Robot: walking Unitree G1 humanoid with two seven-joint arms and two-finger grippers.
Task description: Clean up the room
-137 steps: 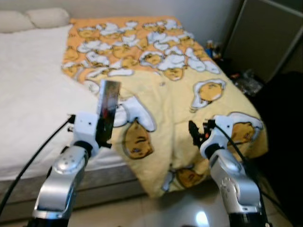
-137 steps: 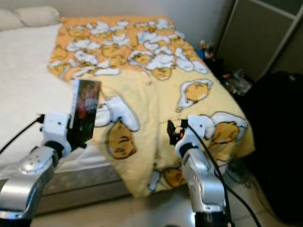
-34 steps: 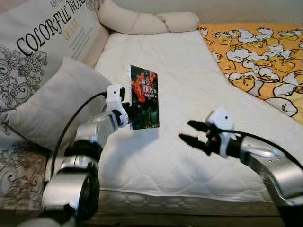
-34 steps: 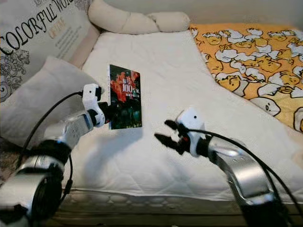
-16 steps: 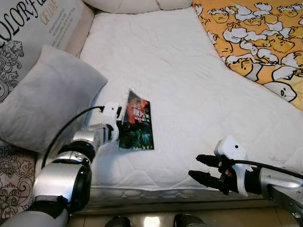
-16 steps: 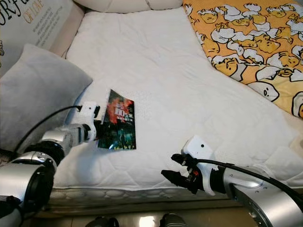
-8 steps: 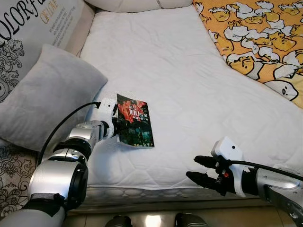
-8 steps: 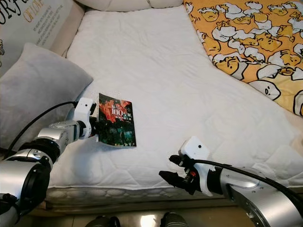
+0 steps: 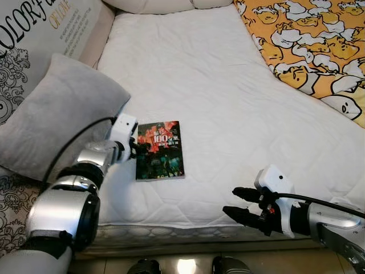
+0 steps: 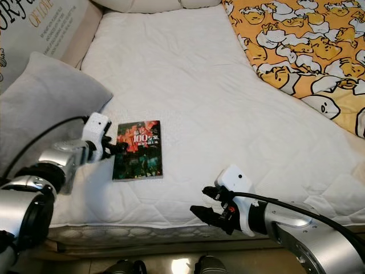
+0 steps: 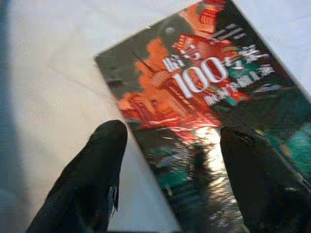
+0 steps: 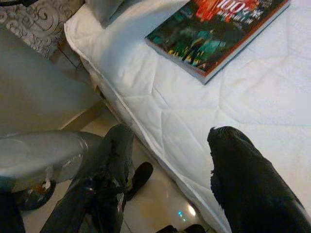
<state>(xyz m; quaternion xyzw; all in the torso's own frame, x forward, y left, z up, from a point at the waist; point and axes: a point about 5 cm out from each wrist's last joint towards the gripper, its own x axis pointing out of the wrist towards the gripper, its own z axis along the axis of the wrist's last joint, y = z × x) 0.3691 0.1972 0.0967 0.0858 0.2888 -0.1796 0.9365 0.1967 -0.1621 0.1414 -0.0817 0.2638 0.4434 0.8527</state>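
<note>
Feet [image 9: 142, 266] of the robot show at 6 o'clock on glossy floor [image 12: 160, 204], just below the bed edge. Right gripper [image 9: 236, 204] hangs at about 5 o'clock over the mattress edge, fingers spread apart and empty, well apart from the book. White quilted mattress [image 9: 228, 114] takes up the centre of the scene. Book [image 9: 159, 150], dark cover with red print and "100", lies flat on the mattress at roughly 8 o'clock from centre, spine toward the left arm. Left gripper [image 11: 167, 145] sits at the book's left edge; the left wrist view shows its fingers [image 11: 104, 145] parted, one off the cover over the sheet and one over the cover, not clamped on it. Grey pillow [image 9: 57, 114] lies at 9 o'clock, just beside the left arm, leaning on a printed cushion [image 9: 40, 28] at 10 o'clock. Orange and yellow cartoon blanket [image 9: 308, 40] covers the mattress at 1 to 2 o'clock. Cream bolster [image 9: 165, 4] lies at 12 o'clock along the far end
</note>
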